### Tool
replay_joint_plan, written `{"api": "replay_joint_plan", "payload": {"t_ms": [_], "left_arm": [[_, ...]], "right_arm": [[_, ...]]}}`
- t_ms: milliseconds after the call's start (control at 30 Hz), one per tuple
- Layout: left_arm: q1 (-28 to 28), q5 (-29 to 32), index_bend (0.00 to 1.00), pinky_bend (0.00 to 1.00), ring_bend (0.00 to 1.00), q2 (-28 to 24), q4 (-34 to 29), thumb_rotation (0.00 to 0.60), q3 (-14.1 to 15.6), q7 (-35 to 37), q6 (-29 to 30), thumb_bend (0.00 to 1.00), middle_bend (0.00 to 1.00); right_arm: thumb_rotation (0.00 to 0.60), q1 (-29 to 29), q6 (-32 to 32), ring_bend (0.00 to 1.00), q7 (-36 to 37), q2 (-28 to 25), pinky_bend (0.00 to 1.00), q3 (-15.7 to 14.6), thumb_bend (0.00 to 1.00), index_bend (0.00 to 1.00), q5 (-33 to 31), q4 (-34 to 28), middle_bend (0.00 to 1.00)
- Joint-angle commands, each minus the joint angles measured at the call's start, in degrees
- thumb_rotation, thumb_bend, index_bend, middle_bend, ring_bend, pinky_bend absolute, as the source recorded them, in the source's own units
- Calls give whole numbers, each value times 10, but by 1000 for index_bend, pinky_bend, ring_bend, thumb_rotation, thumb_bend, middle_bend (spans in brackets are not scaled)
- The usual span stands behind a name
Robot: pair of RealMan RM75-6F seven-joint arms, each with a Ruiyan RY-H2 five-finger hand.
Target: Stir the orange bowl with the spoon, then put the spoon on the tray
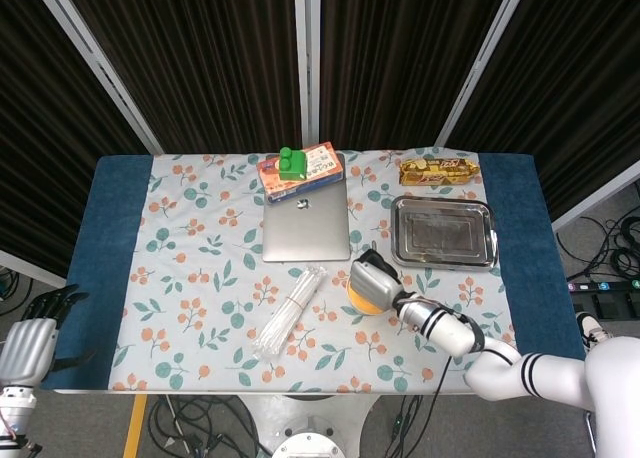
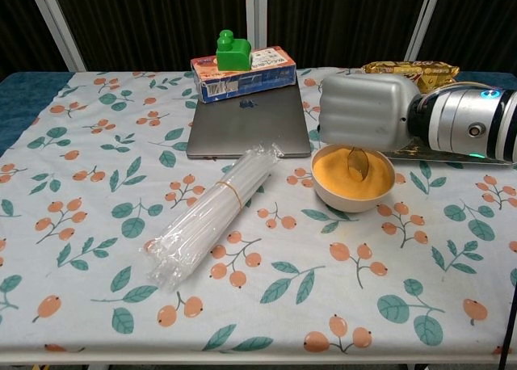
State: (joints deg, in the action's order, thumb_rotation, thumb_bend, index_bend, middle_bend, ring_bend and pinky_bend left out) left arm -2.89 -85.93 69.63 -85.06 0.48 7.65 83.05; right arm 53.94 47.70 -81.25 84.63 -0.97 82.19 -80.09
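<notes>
1. Your right robot hand (image 2: 363, 111) hovers directly over the orange bowl (image 2: 353, 178), which sits on the worktop (image 2: 97, 184) right of centre, just near of the laptop (image 2: 247, 126).

2. The spoon (image 2: 358, 161) hangs from under that robot hand with its bowl end dipped into the orange filling. The fingers are hidden beneath the palm, so judging by how the spoon hangs, the robot hand is clamped on its handle, though the grip itself cannot be seen.

3. Your left robot hand (image 1: 30, 343) rests off the near left corner of the worktop, holding nothing, fingers loosely apart.

4. The spoon looks thin, stiff and light, probably smooth. Expect it to twist or slip in the grip if the filling drags on it, so a hold high on the handle with firm pressure suits it best.

5. The bowl looks small and light and stands loose on the cloth. Hard stirring could push it sideways or tip it.

6. The filling seems fine and loose, so it may spill over the rim.

7. The metal tray (image 1: 444, 231) lies just beyond the bowl, to the far right, shallow and rigid. The spoon may clatter or slide on it.
</notes>
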Motion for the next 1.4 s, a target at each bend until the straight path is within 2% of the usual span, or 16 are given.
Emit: {"api": "replay_joint_plan", "payload": {"t_ms": [33, 200, 333, 533, 700, 900, 1233, 1400], "left_arm": [[1, -1, 259, 138, 149, 0, 2, 600, 1, 1, 1, 0, 223], [3, -1, 259, 138, 149, 0, 3, 600, 1, 3, 4, 0, 223], [3, -1, 259, 138, 149, 1, 3, 600, 1, 3, 3, 0, 223], [5, 2, 259, 138, 149, 2, 5, 600, 2, 5, 1, 0, 223], [5, 2, 259, 138, 149, 4, 8, 600, 3, 9, -1, 0, 223], [4, 0, 259, 138, 149, 5, 11, 600, 2, 14, -2, 0, 223], [7, -3, 259, 138, 149, 6, 13, 600, 3, 16, 5, 0, 223], [6, -4, 259, 138, 149, 6, 13, 600, 2, 16, 4, 0, 223]], "right_arm": [[600, 2, 9, 1000, -9, -9, 1000, 6, 473, 901, -1, -7, 1000], [600, 8, 15, 1000, -16, -25, 1000, 15, 474, 901, 5, -38, 1000], [600, 15, 5, 1000, -18, -18, 1000, 18, 473, 901, 3, -52, 1000], [600, 22, -16, 1000, -27, 18, 1000, 9, 474, 901, -7, -22, 1000], [600, 20, -19, 1000, -47, 28, 1000, 5, 476, 903, -19, 4, 1000], [600, 22, -9, 1000, -72, 15, 1000, 12, 476, 906, -32, 10, 1000], [600, 31, 17, 1000, -73, -27, 1000, 15, 475, 912, 3, -49, 1000], [600, 24, 27, 1000, -95, -28, 1000, 7, 475, 929, 10, -52, 1000]]}}
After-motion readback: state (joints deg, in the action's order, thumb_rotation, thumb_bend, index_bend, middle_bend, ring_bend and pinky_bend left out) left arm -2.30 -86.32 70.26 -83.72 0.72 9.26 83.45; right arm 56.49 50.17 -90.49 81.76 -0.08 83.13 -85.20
